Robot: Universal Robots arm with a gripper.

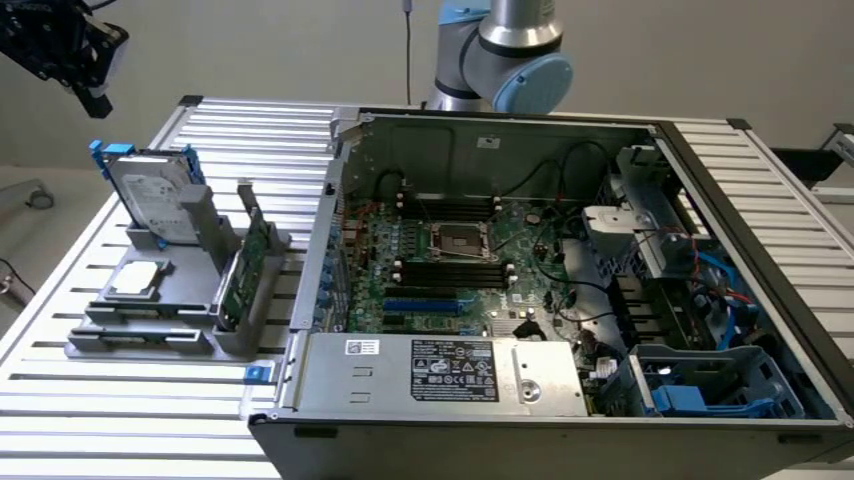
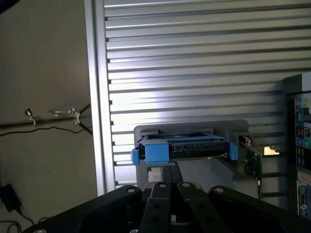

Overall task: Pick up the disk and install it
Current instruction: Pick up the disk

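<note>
Hovering closed and empty, the hand [image 1: 91, 92] hangs well apart from the upright disk [image 1: 150, 195].

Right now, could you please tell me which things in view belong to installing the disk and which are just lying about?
For the job: disk, propped in the grey rack; open computer case.
Just lying about: small silver chip and green circuit card, both in the same rack.

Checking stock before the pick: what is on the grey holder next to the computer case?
The disk stands tilted, a silver chip lies flat, a green card stands on edge. The holder hides the disk's lower edge.
</note>
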